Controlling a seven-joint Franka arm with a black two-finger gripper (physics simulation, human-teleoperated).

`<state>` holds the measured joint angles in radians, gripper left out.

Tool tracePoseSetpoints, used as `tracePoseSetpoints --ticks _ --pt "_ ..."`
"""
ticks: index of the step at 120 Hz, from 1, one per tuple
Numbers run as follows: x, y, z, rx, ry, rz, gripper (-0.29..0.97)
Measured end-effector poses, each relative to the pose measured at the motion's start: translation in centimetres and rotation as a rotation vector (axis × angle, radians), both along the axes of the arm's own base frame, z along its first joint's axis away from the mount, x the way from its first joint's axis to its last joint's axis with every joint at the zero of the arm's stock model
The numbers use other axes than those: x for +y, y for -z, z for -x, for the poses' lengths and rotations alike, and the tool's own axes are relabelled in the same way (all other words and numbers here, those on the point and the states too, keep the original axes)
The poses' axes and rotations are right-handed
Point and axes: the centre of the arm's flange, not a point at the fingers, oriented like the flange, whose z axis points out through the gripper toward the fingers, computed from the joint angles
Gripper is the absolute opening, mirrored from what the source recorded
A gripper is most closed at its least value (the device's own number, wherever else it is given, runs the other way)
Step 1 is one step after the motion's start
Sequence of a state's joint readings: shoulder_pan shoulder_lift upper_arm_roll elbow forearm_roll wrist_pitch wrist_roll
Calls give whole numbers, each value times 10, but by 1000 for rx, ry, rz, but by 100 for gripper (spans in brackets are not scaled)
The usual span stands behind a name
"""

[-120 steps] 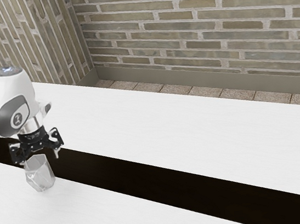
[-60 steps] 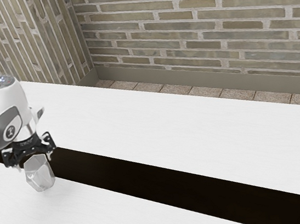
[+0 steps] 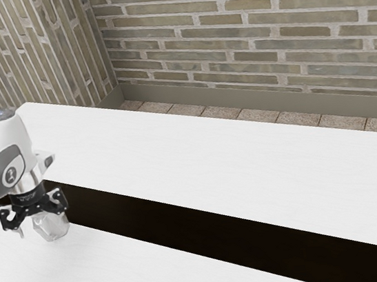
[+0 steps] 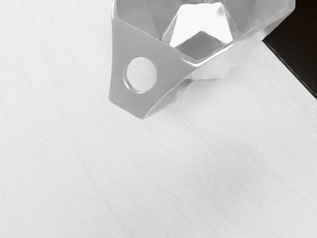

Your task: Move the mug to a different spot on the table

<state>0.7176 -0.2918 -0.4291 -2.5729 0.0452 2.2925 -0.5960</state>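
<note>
Brick-walled room, white worktop. Gripper is open near the faceted mug. Judged light, rigid and slippery; the rim suits better than the thin handle.

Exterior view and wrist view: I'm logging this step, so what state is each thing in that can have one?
mug: empty, upright, standing on the table, not held.
gripper: open, holding nothing.
</note>
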Motion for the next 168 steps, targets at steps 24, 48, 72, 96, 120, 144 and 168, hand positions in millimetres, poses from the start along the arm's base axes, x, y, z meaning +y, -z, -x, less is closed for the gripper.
tracePoseSetpoints --ticks 24,48,72,96,120,144,168 --pt "22 20 -1 -41 66 -19 67" --pt "30 22 3 -86 156 -41 66" --pt "58 27 18 -120 195 -45 64" --pt "63 43 4 -132 293 -26 62" --pt "64 50 -1 -144 375 -28 55" --pt "65 55 -5 -144 440 -26 47" --pt "64 59 -6 -138 485 -21 42"
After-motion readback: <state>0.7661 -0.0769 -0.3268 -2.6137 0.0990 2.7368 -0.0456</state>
